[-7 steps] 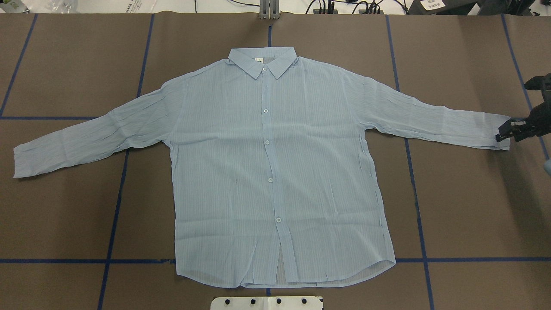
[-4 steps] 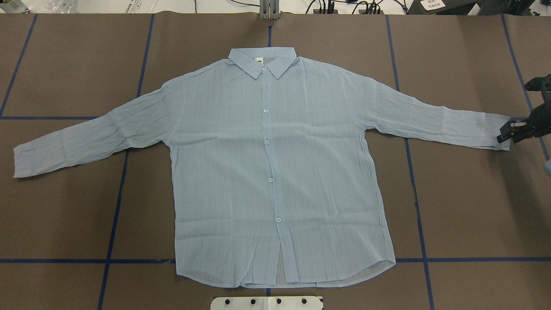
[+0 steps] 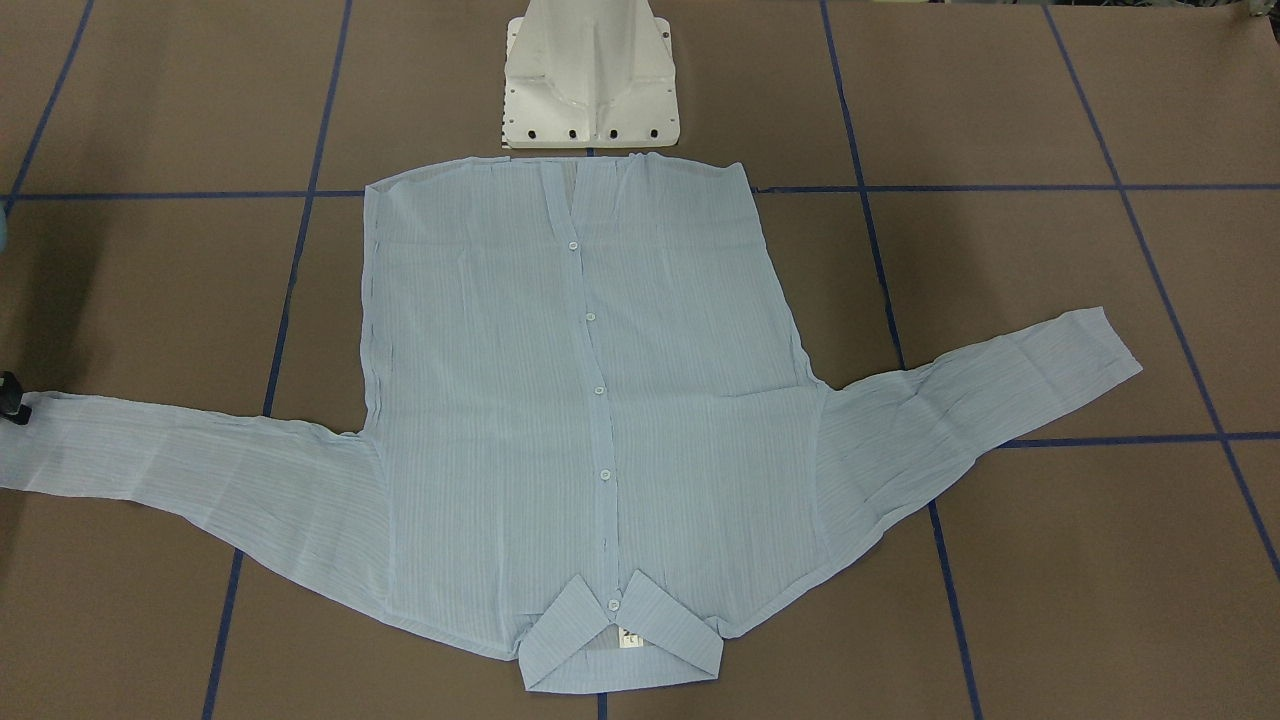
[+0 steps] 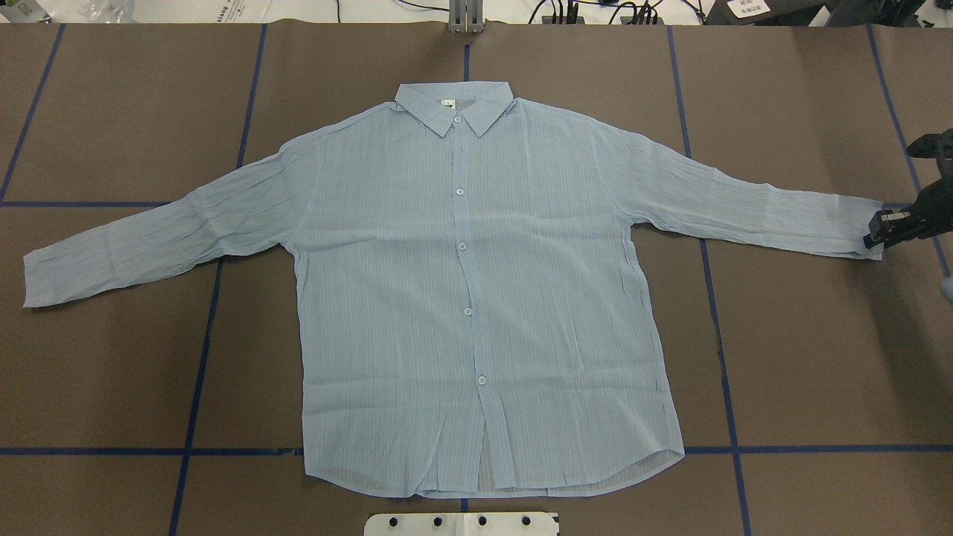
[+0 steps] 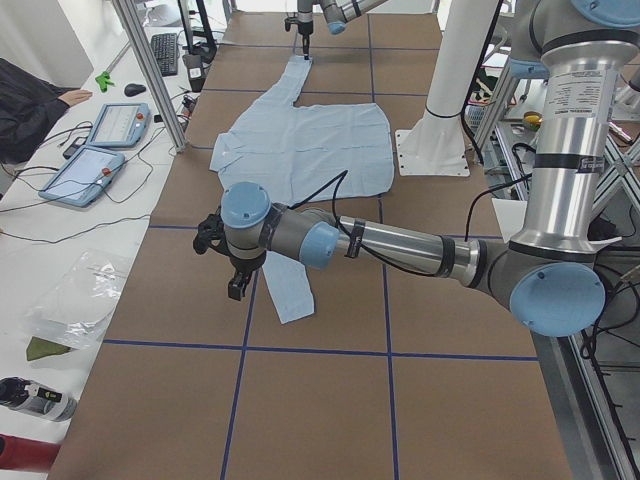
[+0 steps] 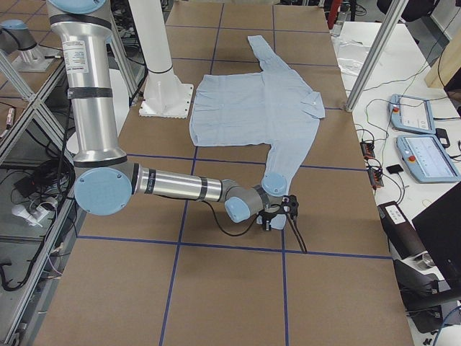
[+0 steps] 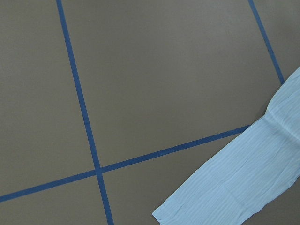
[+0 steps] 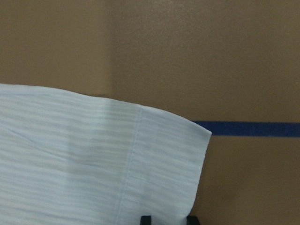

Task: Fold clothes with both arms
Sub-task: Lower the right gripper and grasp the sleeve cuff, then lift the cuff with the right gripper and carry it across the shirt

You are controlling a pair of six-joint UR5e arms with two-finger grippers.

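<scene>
The light-blue shirt lies flat and face up on the brown table, buttoned, collar far from me, both sleeves spread out. My right gripper is low at the end of the right sleeve's cuff. In the right wrist view its fingertips stand apart with the flat cuff edge between them. It also shows at the left edge of the front view. My left gripper shows only in the left side view, above the table beside the left cuff. It is open.
The white pedestal base stands at the shirt's hem side. Blue tape lines cross the table. Tablets and cables lie on the operators' bench along the table's far side.
My right gripper has closed partway at the cuff end. The shirt has not moved.
</scene>
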